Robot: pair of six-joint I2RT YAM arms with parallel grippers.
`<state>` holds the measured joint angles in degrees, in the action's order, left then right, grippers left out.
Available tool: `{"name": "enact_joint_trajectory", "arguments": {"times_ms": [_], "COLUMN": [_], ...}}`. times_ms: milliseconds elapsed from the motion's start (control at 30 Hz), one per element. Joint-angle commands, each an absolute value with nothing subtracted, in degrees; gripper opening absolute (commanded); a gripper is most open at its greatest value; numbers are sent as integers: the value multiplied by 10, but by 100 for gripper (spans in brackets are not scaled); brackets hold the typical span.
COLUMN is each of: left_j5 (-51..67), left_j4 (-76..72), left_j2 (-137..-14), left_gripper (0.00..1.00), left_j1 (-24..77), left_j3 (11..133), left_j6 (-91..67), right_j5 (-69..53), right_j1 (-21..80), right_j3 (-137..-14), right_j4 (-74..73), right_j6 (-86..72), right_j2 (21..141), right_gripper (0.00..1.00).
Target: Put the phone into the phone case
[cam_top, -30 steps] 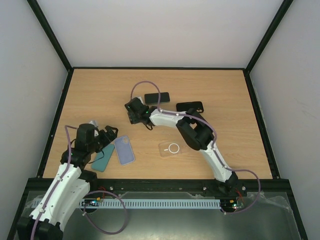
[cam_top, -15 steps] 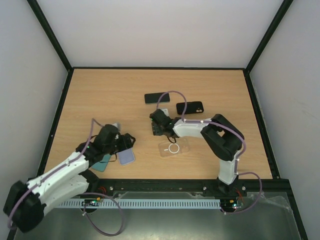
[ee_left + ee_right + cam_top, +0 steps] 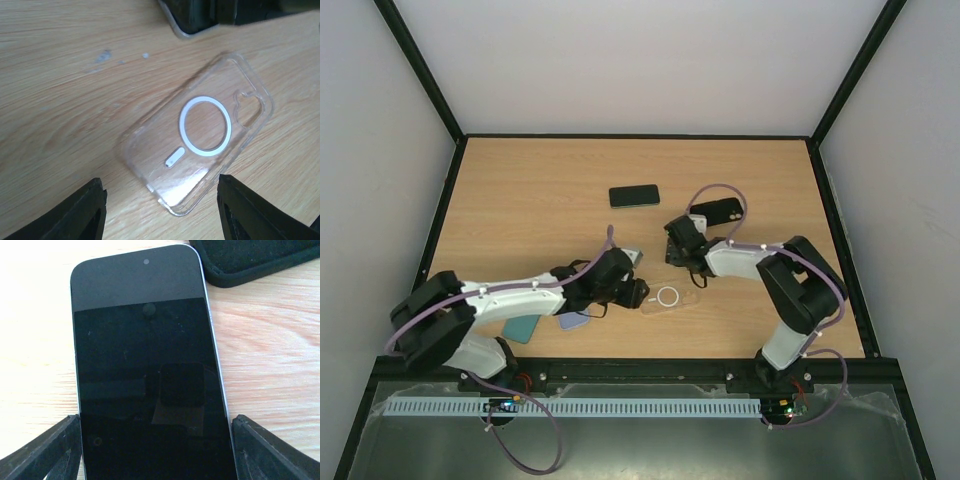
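The clear phone case [image 3: 200, 145] with a white ring lies flat on the table, also in the top view [image 3: 670, 298]. My left gripper [image 3: 170, 215] is open, low over the table, its fingers on either side of the case's near end; it also shows in the top view [image 3: 632, 290]. My right gripper [image 3: 155, 450] has a finger against each long edge of a dark phone [image 3: 145, 355], screen up. In the top view that gripper [image 3: 678, 245] sits just behind the clear case. A corner of the phone [image 3: 192, 20] shows in the left wrist view.
A black case [image 3: 715, 212] lies right behind the right gripper, also in the right wrist view [image 3: 255, 260]. Another dark phone-like slab [image 3: 634, 196] lies farther back. A lavender case [image 3: 575, 320] and a teal case [image 3: 523, 328] lie under the left arm.
My left arm has stretched right, from the coloured cases to the clear case. My right gripper has moved right and nearer, from beside the back slab to beside the black case.
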<state>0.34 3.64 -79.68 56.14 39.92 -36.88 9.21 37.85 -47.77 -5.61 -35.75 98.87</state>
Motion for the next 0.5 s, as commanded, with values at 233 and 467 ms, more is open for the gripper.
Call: {"name": "enact_joint_trajectory", "arguments": {"times_ms": [233, 467], "left_j5": [5, -18], "left_j4": [-29, -24], "left_j2": [-912, -955], "left_gripper": [58, 54], "left_j1": [581, 581], "left_j3": [448, 472], "left_j6": [-234, -190], "right_j5": [50, 19], "right_j1": [296, 296], "right_j3": [-359, -351], "right_j4": [-81, -66], "right_j6": [-410, -413], "right_j2": [951, 944], "right_gripper": [70, 70]}}
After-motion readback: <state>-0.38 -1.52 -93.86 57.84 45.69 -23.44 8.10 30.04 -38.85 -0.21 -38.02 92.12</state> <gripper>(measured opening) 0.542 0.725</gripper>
